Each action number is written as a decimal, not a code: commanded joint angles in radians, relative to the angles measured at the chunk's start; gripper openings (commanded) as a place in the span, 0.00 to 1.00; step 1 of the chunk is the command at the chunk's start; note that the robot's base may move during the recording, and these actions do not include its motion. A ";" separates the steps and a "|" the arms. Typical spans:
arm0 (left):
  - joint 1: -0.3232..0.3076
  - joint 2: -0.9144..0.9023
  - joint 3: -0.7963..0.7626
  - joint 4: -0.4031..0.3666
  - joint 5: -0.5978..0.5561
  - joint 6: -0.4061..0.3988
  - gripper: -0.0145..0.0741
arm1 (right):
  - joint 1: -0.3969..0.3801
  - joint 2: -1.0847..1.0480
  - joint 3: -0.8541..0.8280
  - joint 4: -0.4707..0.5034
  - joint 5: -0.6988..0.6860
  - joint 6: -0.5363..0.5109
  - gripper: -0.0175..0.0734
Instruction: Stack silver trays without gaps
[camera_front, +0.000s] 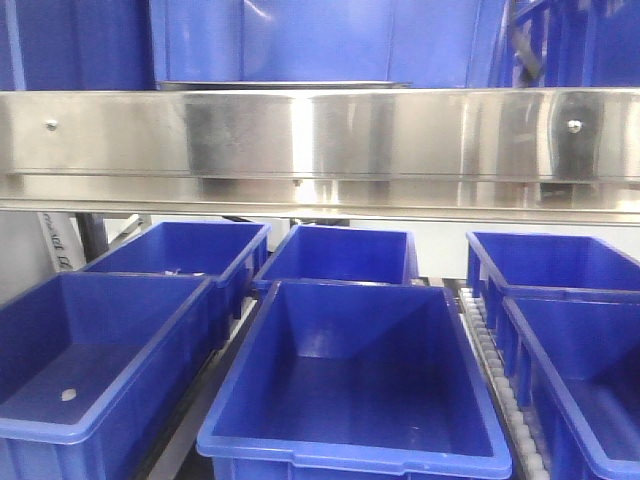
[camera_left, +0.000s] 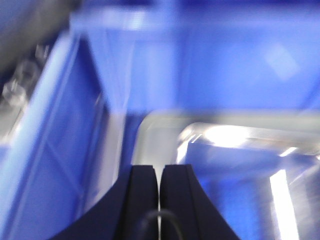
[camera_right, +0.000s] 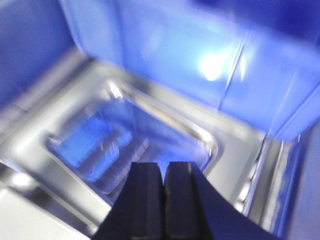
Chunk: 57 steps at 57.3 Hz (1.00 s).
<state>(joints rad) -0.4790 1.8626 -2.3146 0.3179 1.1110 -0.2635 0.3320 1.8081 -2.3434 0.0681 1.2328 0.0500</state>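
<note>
Roller rack (camera_front: 487, 352) with rows of open blue bins (camera_front: 350, 400)

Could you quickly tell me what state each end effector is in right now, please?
Left end effector: closed, nothing seen in it.
Right end effector: closed, nothing seen in it.

READABLE TEXT: none | front view, white post (camera_front: 52, 245) below the steel beam (camera_front: 320, 140): dark letters ran along it, too small and blurred to read | wrist views, trays (camera_left: 240, 150) just ahead of left gripper (camera_left: 159, 172) and right gripper (camera_right: 162, 170): blurred, nothing legible
</note>
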 joint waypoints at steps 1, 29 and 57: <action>-0.010 -0.053 -0.007 -0.010 -0.045 0.000 0.18 | 0.002 -0.059 -0.009 -0.014 -0.012 -0.024 0.10; -0.056 -0.206 0.000 -0.010 -0.140 0.031 0.18 | 0.002 -0.261 -0.005 -0.014 -0.012 -0.066 0.10; -0.056 -0.472 0.267 -0.040 -0.317 0.056 0.16 | 0.002 -0.612 0.487 0.042 -0.239 -0.150 0.10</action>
<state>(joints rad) -0.5275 1.4519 -2.0890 0.2815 0.8517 -0.2091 0.3320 1.2783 -1.9521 0.0823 1.0856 -0.0663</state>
